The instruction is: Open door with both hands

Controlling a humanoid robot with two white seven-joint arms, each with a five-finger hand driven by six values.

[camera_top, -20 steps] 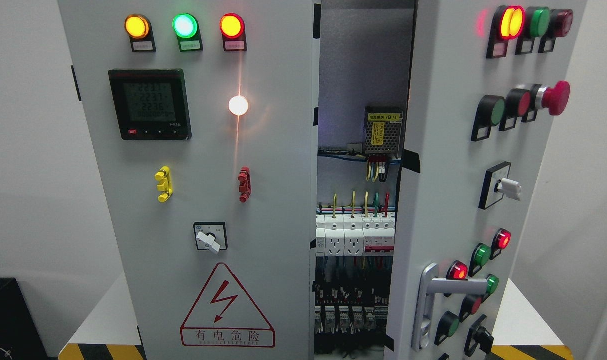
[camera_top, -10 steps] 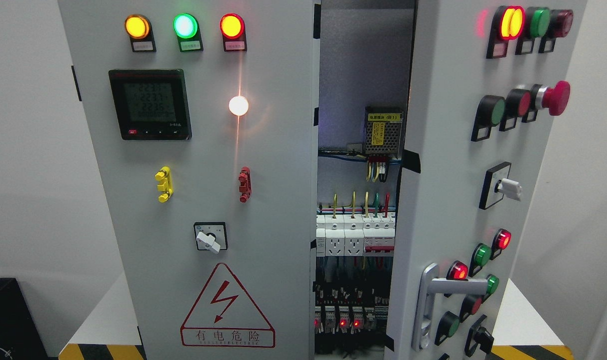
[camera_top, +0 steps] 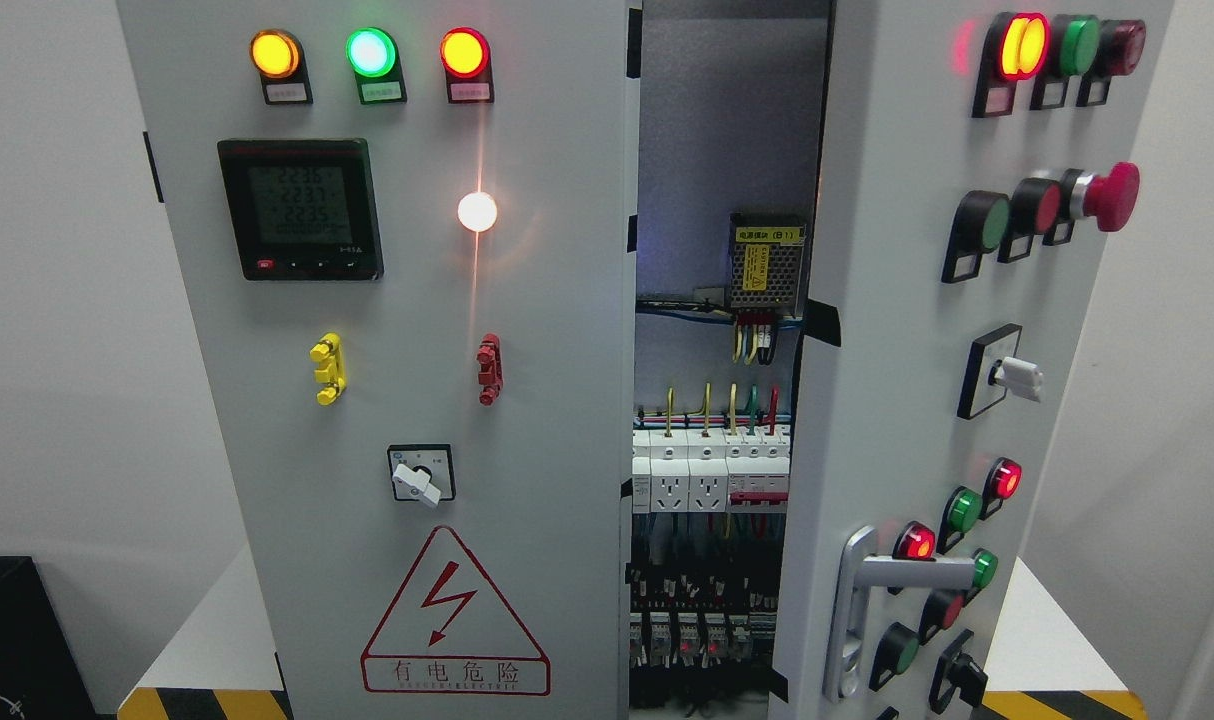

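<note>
Neither hand of the robot showed in the head view, so their state could not be told. At the far left a black box (camera_top: 12,640) sat low beside the white bench (camera_top: 202,640), whose front edge bore yellow and black stripes. On the bench stood the grey electrical cabinet. Its left door (camera_top: 387,400) faced the camera, carrying three lit lamps (camera_top: 367,52) along the top, a digital meter (camera_top: 300,208), a white lamp (camera_top: 477,211), a rotary switch (camera_top: 421,473) and a red warning triangle (camera_top: 454,615). Between the doors a gap exposed breakers (camera_top: 710,468) and wiring. The right door (camera_top: 927,380) stood swung partly outward, its silver handle (camera_top: 872,600) low near the opening edge, beside coloured buttons and a red mushroom button (camera_top: 1110,196).
</note>
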